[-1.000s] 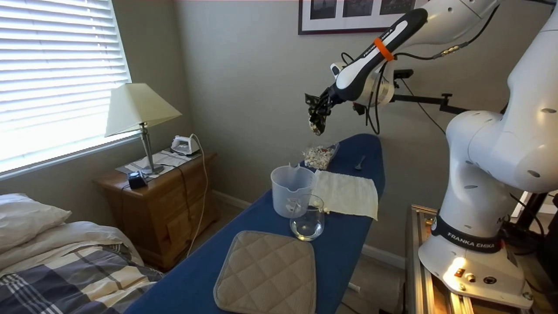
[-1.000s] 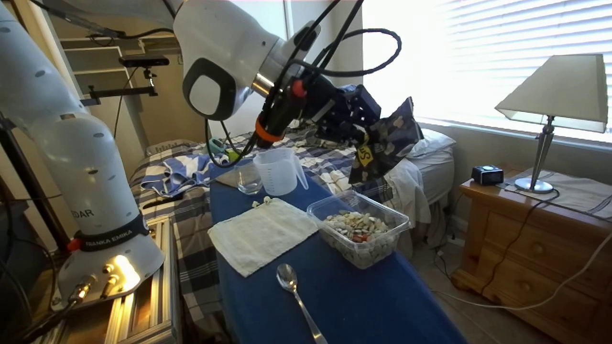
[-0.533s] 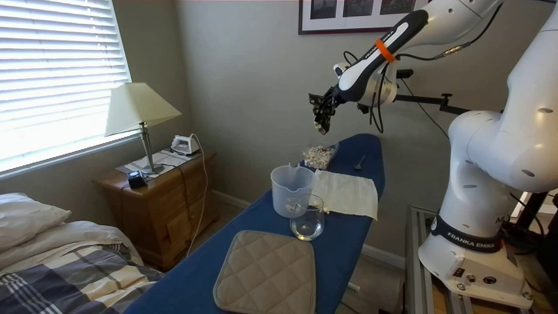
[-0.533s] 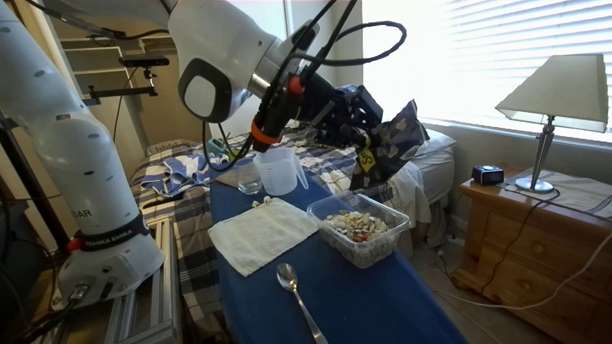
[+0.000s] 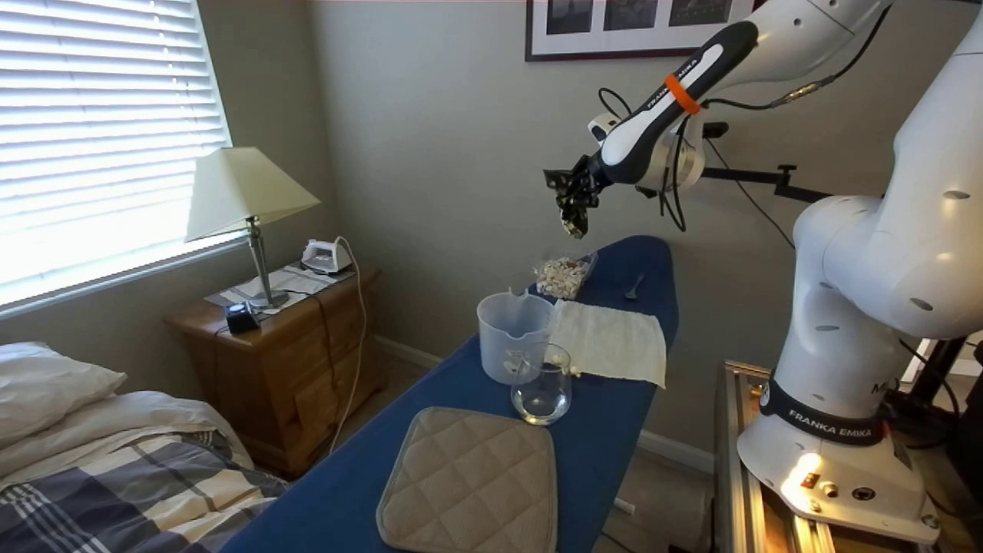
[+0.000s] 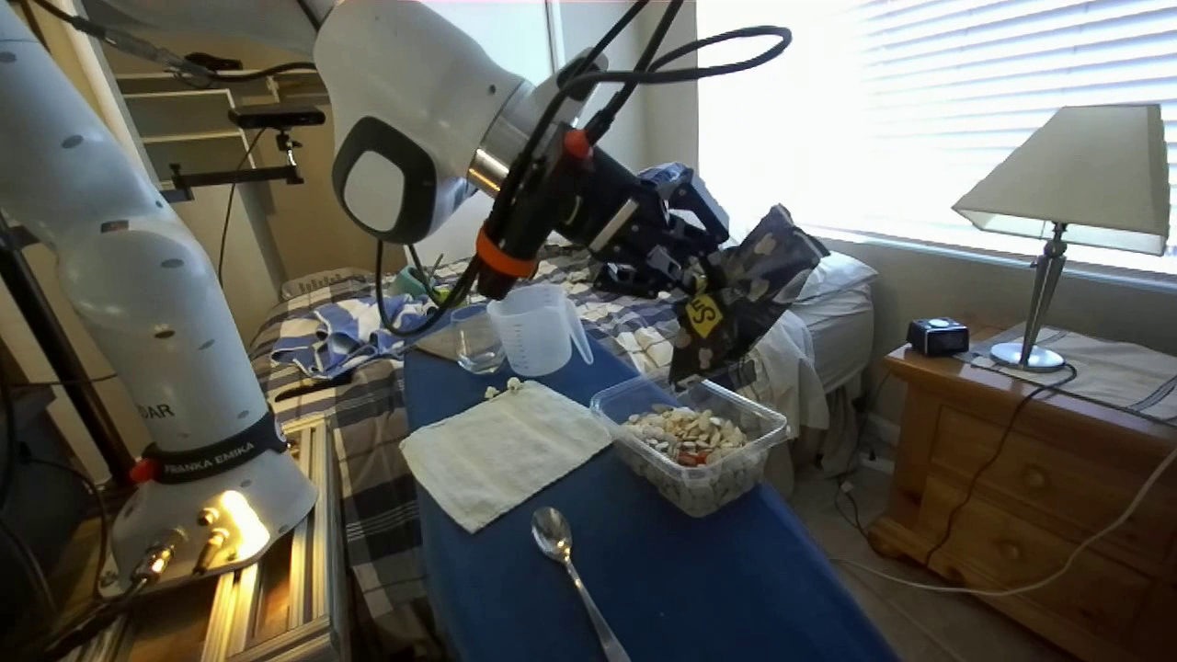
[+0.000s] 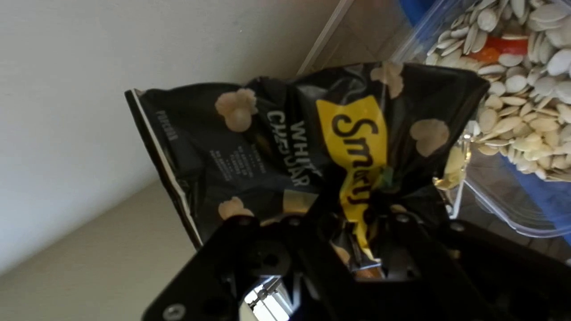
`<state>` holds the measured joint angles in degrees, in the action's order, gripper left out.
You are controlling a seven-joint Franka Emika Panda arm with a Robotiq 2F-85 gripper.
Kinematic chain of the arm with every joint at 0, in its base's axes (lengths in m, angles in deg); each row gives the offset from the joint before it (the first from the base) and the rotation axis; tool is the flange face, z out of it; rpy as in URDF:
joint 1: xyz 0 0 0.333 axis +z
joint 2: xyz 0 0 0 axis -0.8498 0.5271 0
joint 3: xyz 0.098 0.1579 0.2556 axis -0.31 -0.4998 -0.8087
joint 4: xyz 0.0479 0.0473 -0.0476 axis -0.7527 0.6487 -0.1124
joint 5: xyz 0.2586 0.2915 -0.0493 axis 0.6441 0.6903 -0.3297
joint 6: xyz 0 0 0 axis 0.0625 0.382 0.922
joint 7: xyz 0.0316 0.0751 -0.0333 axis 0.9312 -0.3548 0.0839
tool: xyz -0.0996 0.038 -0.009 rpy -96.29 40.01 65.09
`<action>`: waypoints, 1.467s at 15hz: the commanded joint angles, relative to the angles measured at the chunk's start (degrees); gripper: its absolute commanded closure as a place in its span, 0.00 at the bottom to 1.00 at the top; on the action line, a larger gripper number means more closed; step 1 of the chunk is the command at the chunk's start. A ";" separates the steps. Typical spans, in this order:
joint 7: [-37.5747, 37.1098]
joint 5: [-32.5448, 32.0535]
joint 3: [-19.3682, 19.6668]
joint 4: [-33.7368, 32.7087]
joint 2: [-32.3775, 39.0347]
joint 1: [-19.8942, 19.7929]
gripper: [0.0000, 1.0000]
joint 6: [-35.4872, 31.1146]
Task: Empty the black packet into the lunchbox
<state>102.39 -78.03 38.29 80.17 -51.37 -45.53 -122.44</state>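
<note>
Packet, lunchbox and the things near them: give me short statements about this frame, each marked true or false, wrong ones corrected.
1. The fingers hold the packet. True.
2. The packet is plain, without print. False: it bears a yellow logo.
3. The lunchbox stands on the blue board. True.
4. The glass stands beside the jug. True.
5. The lunchbox is empty. False: it holds many pale pieces.
6. The jug lies on its side. False: it stands upright.
</note>
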 commanded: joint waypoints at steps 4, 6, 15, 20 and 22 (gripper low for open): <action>1.83 -4.12 4.22 2.79 -3.43 5.43 0.95 -3.08; 2.54 -6.18 7.57 2.97 -5.05 8.87 0.95 -3.74; -0.27 -5.65 15.82 2.28 -3.06 13.68 0.95 -7.77; -6.33 -2.18 19.88 2.09 -1.61 17.83 0.95 -11.19; -9.81 -0.53 21.05 2.25 -0.75 20.26 0.95 -12.38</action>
<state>97.13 -81.86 57.47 82.18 -53.42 -28.63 -132.20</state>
